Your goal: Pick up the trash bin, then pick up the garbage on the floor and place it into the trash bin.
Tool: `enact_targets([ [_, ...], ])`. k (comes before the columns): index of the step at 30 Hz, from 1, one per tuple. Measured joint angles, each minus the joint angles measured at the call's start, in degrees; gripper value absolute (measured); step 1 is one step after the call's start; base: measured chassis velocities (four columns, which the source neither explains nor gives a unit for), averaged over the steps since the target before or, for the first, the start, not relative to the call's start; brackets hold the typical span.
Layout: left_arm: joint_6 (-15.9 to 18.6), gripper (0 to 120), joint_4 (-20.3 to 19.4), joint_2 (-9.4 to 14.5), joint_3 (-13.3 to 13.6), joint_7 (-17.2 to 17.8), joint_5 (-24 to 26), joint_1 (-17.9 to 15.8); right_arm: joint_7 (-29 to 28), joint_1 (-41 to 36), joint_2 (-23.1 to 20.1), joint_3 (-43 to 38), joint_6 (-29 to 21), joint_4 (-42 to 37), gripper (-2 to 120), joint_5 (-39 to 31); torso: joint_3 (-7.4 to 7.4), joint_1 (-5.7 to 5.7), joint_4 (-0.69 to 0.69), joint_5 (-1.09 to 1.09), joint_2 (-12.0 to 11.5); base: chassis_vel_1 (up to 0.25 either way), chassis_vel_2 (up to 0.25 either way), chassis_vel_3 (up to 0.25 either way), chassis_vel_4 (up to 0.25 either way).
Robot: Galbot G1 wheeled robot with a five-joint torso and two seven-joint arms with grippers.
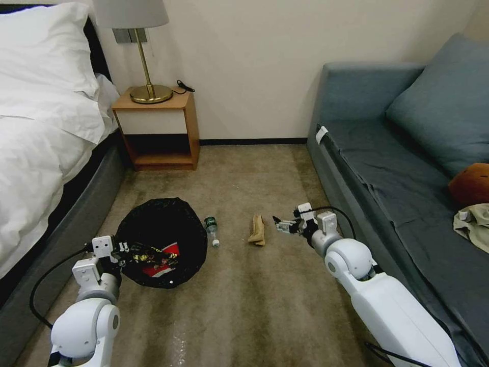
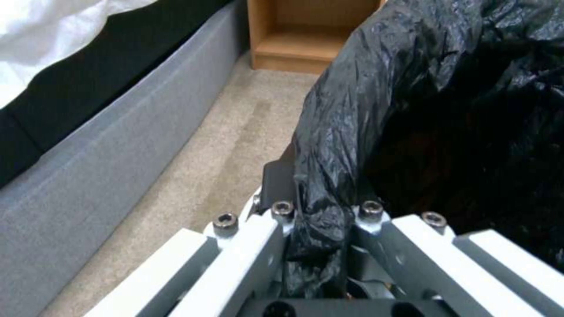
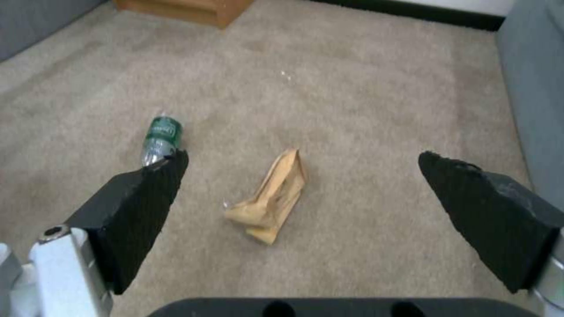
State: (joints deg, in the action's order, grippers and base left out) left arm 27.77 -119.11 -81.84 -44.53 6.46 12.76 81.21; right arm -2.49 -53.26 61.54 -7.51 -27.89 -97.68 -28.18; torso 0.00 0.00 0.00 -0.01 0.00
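Bin: the trash bin (image 1: 162,243), lined with a black bag, is being held at its near rim by the left end effector (image 1: 118,252), whose fingers are being pressed together on the folded bag edge (image 2: 314,220).
Done: two wrappers, one gold-and-dark (image 1: 145,251) and one red-and-white (image 1: 162,265), are lying inside the bin, just beyond the left end effector.
Left: a clear bottle with a green label (image 1: 212,230) and a crumpled tan paper (image 1: 257,230) are lying on the carpet (image 1: 244,306).
Right end effector (image 1: 281,223): it is being held with fingers spread wide, empty; the paper is lying just ahead of it and centred between its fingers (image 3: 147,207), the bottle farther off toward the bin.
Surroundings: a bed (image 1: 35,153) is flanking the left arm, a blue sofa (image 1: 407,168) the right; a nightstand (image 1: 158,127) with a lamp (image 1: 140,51) is standing well beyond both.
Obstruction: nothing is judged to be blocking the paper.
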Motion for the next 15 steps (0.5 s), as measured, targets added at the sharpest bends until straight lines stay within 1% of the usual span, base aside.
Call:
enact_targets([
  [2,-1.11,3,0.62,-0.02,0.00,-0.02,-0.19,-0.05,0.16,-0.47,0.69,-0.08,0.20,0.70,100,0.44,0.00,0.00,0.00,0.00,0.00,0.000,0.000,0.000,0.000],
  [5,-1.74,3,1.10,0.00,-0.12,-0.02,-0.28,-0.18,0.18,-0.75,1.53,-0.08,0.48,1.45,100,0.80,0.00,0.00,0.00,0.01,0.00,0.000,0.000,0.000,0.000],
  [10,-2.17,3,1.97,0.16,-0.79,-0.04,0.13,-0.30,0.18,-0.82,3.08,0.17,0.67,2.59,100,1.08,0.00,0.00,0.00,0.00,0.00,0.000,0.000,0.000,0.000],
  [11,-2.26,3,2.34,0.26,-1.13,-0.04,0.54,-0.31,0.18,-0.78,3.93,0.41,0.78,3.13,100,1.22,0.00,0.00,0.00,0.00,0.00,0.000,0.000,0.000,0.000],
  [13,-2.28,3,2.41,0.28,-1.20,-0.05,0.61,-0.30,0.18,-0.75,4.12,0.47,0.81,3.24,100,1.28,0.00,0.00,0.00,0.00,0.00,0.000,0.000,0.000,0.000],
  [15,-2.43,3,2.89,0.52,-1.80,-0.09,1.27,-0.27,0.18,-0.50,5.76,1.01,0.93,4.17,100,1.74,0.00,0.00,0.00,0.00,0.00,0.000,0.000,0.000,0.000],
])
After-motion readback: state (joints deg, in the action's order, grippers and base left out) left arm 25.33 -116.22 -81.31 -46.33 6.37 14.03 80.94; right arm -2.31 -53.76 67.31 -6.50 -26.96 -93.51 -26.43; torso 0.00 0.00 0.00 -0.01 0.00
